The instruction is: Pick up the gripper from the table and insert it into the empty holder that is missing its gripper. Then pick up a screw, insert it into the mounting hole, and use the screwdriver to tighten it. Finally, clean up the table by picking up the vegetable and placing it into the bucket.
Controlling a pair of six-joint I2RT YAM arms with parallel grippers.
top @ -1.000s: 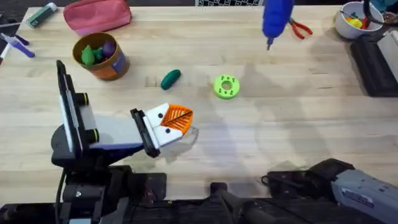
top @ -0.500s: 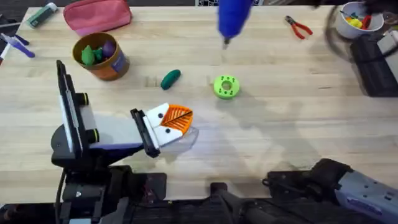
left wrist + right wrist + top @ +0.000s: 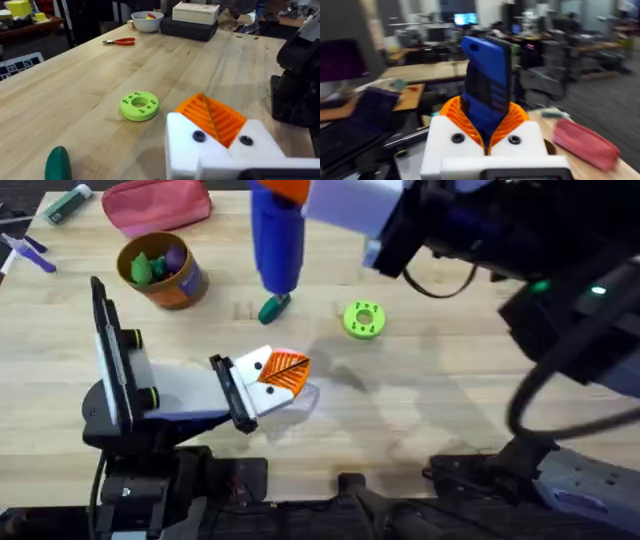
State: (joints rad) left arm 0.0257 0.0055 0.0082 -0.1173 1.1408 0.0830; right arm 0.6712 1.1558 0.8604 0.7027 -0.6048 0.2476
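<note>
My left gripper (image 3: 290, 370) lies low over the table's front left, shut, its two orange ribbed pads (image 3: 212, 116) pressed together. Each white holder (image 3: 177, 145) behind the pads shows a dark round spot (image 3: 198, 136) on its face. High over the back middle, my right gripper (image 3: 300, 192) is shut on the blue screwdriver (image 3: 275, 240), also seen in the right wrist view (image 3: 487, 90). The bit end hangs high up, in line with the dark-green vegetable (image 3: 274, 308) in the overhead view, which lies on the table. The orange-brown bucket (image 3: 188, 283) stands at the back left with small toys inside.
A green disc with holes (image 3: 363, 319) lies right of the vegetable. A red pouch (image 3: 155, 205) and pens (image 3: 25, 250) sit at the back left. Red pliers (image 3: 120, 42), a white bowl (image 3: 147, 21) and a black box (image 3: 190, 29) are at the far right.
My right arm has swung left along the back of the table with the screwdriver, from near the pliers to in line with the vegetable in the overhead view, and now looms large under the camera. The left arm has not moved.
</note>
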